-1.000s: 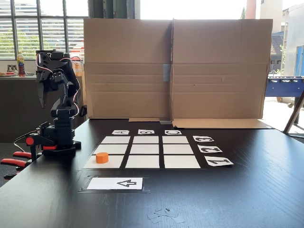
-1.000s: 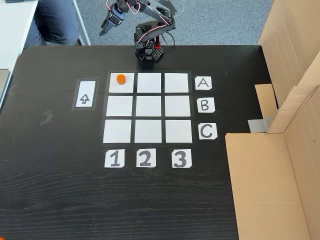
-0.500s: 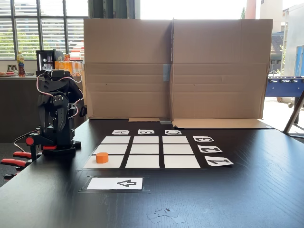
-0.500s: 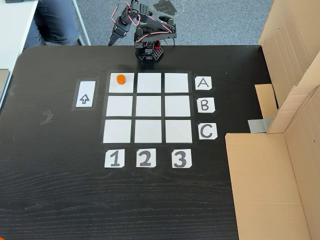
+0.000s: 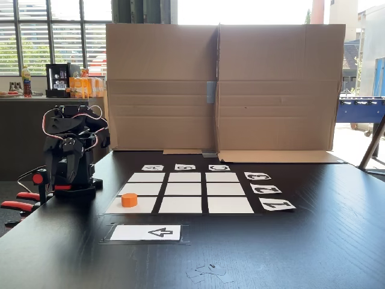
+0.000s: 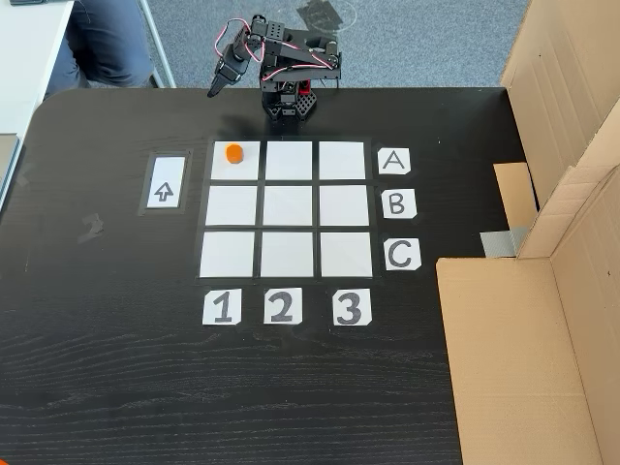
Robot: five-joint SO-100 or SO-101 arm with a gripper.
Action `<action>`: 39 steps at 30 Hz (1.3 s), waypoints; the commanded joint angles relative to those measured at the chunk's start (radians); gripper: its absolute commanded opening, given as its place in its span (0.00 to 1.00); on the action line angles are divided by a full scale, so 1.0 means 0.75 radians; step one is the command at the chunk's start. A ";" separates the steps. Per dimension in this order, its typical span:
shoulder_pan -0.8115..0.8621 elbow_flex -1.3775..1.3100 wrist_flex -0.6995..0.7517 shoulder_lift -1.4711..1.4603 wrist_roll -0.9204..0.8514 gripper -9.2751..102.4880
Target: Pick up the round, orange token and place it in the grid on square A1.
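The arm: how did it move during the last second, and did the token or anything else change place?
The arm folded lower over its base, and the gripper swung down toward the table edge; it took hold of nothing. The token stayed on square A1 of the grid, apart from the gripper. The arrow card also did not move.

Bright daylight from the windows (image 5: 51,36) overexposes them and sheens the sharply focused black table (image 5: 313,241).

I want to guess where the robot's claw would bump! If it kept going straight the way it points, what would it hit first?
Probably the bare black table near its edge, short of the grid. The gripper points down, though depth is unclear.
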 commanded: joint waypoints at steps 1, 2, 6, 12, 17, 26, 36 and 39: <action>0.033 0.061 -0.092 0.039 0.006 0.23; 0.039 0.092 -0.115 0.061 0.006 0.23; 0.049 0.231 -0.168 0.141 -0.002 0.23; 0.057 0.262 -0.155 0.217 -0.004 0.19; 0.076 0.284 -0.151 0.258 -0.008 0.19; 0.108 0.286 -0.147 0.305 -0.006 0.18; 0.110 0.286 -0.147 0.309 -0.006 0.14; 0.110 0.286 -0.147 0.309 -0.004 0.14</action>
